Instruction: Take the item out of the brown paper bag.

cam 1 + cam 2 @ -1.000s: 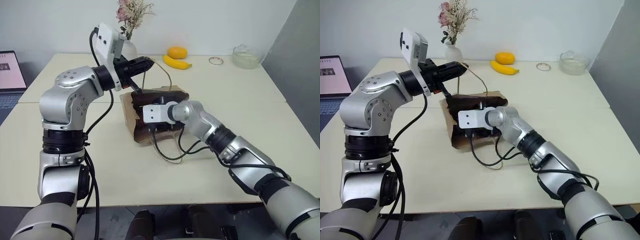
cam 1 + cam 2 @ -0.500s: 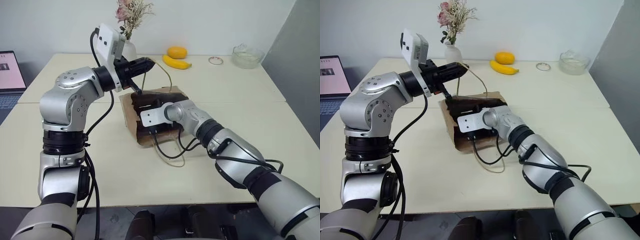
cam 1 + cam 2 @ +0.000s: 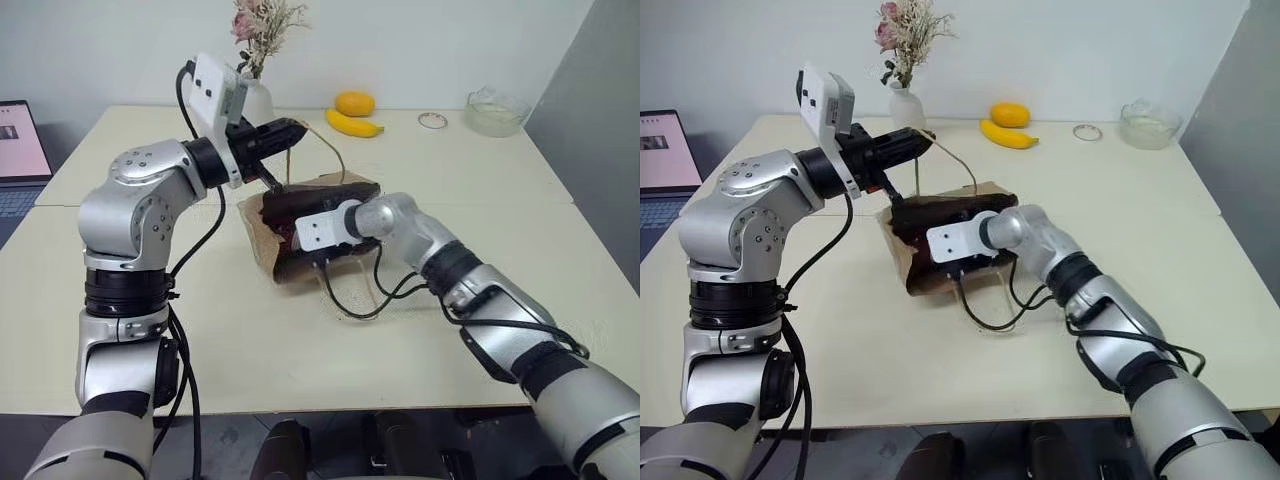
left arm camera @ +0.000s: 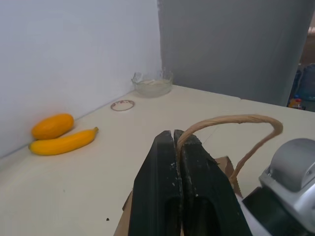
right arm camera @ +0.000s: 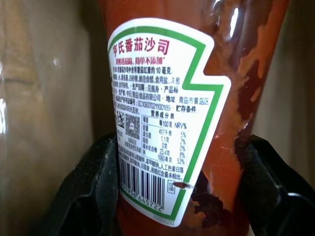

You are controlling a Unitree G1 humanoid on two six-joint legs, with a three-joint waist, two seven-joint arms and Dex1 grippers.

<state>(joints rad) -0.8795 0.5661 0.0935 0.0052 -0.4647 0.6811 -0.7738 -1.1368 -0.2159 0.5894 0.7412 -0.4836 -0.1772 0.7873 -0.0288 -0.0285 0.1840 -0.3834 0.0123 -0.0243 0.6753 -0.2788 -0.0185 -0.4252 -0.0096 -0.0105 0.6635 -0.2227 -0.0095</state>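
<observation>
- Bag point(image 3: 262, 232) lies tipped on the counter point(image 3: 480, 190), mouth up and toward the near side, creased brown side facing left.
- Left gripper point(image 4: 178, 147) is raised above the bag; jaws pressed together, pinching one tan handle point(image 4: 231, 119), which arches out past the tips and drops back to the bag rim.
- Second handle point(image 3: 350, 318) trails loose on the counter just in front of the bag.
- Right gripper point(image 5: 184, 196) reaches into the bag's mouth from the right side, wrist angled downward; its tips are hidden inside the bag in the head views.
- Bottle point(image 5: 197, 98) sits inside the bag, dark red with a white, green-edged label point(image 5: 162, 118) carrying print and a barcode.
- In the right wrist view, one black finger point(image 5: 93, 187) stands on each side of the bottle, against its sides; jaws stand wide around it. They press on it.
- Brown paper walls show on both sides of the bottle.
- Banana point(image 3: 353, 125) and orange fruit point(image 3: 354, 104) lie touching at the far edge, well apart from the bag.
- Glass bowl point(image 3: 492, 111) sits at the far right corner, a small ring point(image 3: 432, 121) beside it.
- Vase point(image 3: 906, 104) with dried flowers stands behind the left arm; laptop point(image 3: 22, 150) at the far left.
</observation>
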